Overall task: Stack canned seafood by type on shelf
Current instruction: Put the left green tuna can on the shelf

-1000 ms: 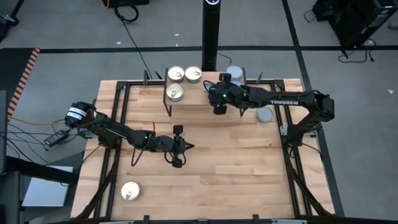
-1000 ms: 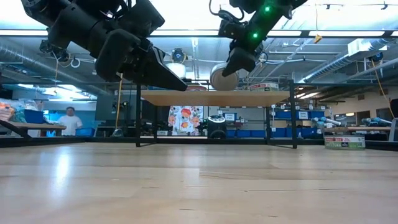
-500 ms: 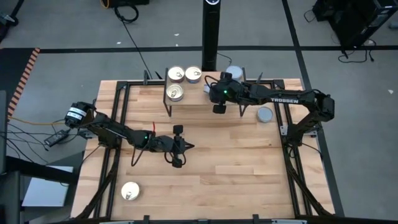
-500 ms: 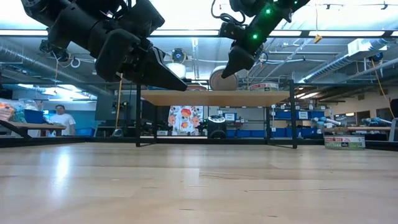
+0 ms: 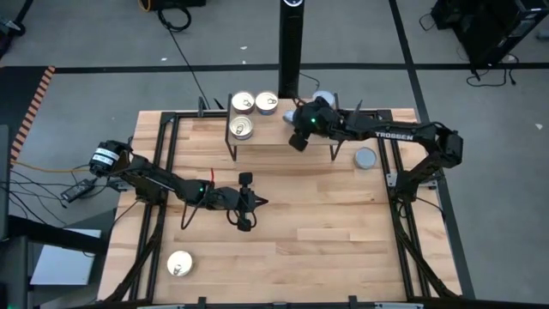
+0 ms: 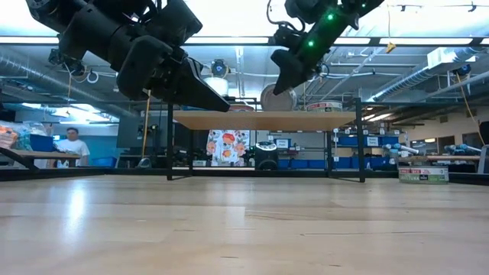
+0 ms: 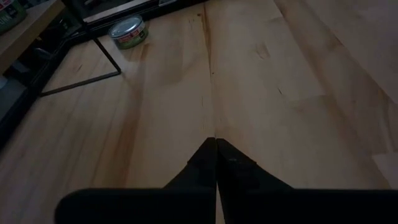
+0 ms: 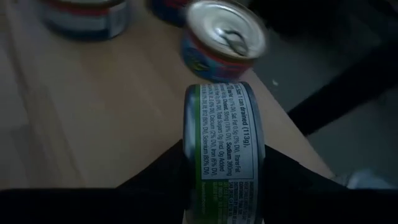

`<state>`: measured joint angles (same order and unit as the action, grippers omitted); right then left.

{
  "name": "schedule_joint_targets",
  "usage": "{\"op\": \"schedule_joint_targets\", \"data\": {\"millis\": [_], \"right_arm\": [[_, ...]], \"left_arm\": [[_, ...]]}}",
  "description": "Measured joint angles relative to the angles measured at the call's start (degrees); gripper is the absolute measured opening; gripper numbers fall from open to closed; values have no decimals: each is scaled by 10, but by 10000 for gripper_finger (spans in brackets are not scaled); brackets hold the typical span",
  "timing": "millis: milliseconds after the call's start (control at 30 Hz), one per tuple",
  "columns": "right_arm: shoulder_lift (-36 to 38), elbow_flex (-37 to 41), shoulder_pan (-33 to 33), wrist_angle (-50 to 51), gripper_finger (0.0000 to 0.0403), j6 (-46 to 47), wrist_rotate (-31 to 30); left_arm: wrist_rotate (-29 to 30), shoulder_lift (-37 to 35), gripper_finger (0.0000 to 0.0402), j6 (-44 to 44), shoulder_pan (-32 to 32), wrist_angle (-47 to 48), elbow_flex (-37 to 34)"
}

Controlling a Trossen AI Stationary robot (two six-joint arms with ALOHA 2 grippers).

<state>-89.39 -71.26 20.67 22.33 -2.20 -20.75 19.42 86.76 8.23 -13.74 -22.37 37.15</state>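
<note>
Light-wood table [image 5: 326,215], workshop behind

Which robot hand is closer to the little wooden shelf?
The right gripper, shut on a tin, is above the shelf; the left gripper hovers mid-table.

Arms: two slim jointed arms, matte black all over, built of short boxy links and rounded joint housings.
Right arm marking: white block lettering "TROSSEN" along the forearm link.
Lights: a small green light on each arm near the wrist; the low view shows two green dots on the right arm.
Left arm base: a round black housing with a white label on its end.
Cables: thin black cable loops run beside the wrist links.
Left end effector [image 7: 216,163]: two flat black fingers tapering to a point.
Right end effector [image 8: 224,180]: broad black fingers with plain smooth faces.
</note>
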Motion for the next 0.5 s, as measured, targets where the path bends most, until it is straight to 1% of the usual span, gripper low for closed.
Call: {"op": "schedule_joint_targets", "data": {"millis": [167,367,500], "right_arm": [[0,0,12,3,157,66,-1],[-1,0,23,3,158,115,-1],[-1,0,25,4,158,127,-1]], "left_arm": [[0,0,5,0,0,0,0],[0,0,5,0,0,0,0],[0,0,5,-1,0,0,0]]}}
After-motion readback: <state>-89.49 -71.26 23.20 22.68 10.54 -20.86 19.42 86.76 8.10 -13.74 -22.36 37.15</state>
